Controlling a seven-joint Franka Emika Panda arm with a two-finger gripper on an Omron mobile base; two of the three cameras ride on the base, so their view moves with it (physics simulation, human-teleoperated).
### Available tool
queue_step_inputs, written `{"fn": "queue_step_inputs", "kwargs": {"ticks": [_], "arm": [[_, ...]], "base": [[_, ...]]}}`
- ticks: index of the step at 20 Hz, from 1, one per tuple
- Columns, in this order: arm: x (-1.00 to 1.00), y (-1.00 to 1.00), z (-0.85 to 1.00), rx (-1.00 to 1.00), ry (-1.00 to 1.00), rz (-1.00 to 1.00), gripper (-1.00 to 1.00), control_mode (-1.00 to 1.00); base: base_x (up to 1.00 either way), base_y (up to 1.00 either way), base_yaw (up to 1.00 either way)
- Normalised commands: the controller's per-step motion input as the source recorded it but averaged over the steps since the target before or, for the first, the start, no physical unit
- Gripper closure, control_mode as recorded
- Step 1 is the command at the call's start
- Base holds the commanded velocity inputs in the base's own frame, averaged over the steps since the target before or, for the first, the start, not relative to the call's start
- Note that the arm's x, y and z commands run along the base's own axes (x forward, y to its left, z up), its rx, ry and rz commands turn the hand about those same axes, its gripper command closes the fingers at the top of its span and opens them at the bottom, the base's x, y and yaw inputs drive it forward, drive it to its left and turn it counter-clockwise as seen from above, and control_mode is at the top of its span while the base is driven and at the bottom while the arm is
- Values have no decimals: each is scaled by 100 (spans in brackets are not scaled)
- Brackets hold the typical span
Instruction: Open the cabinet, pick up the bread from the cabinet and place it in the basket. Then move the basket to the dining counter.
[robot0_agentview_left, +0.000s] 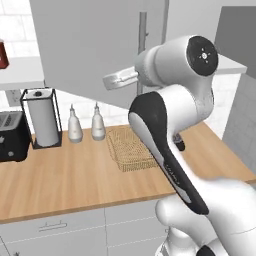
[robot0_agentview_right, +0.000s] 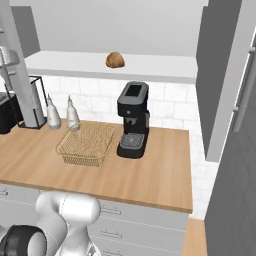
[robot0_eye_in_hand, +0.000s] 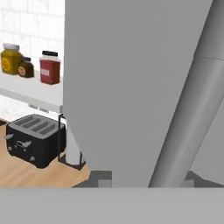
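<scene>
The cabinet (robot0_agentview_right: 115, 30) stood open, its left door (robot0_agentview_left: 95, 50) swung out over the worktop (robot0_agentview_left: 75, 175). The basket (robot0_agentview_right: 86, 143) sat on the worktop beside the coffee machine (robot0_agentview_right: 132, 120). The bread (robot0_agentview_right: 115, 60) lay on the cabinet shelf. The hand was close against the door's bar handle (robot0_eye_in_hand: 192, 109); the claw's opening and hold could not be determined. The door should be swung fully clear before reaching in.

the white arm (robot0_agentview_left: 172, 125) rises from the lower right of the left base view, elbow bent high, its forearm reaching forward; the hand's own state cannot be told.
</scene>
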Motion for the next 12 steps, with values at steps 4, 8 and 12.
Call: {"fn": "queue_step_inputs", "kwargs": {"ticks": [4,8,12], "arm": [[-48,100,0,-2,0,0,100,-100],[-37,100,0,-2,2,0,100,-100],[-35,78,7,5,4,6,100,-100]], "base": [[0,0,0],[0,0,0],[0,0,0]]}}
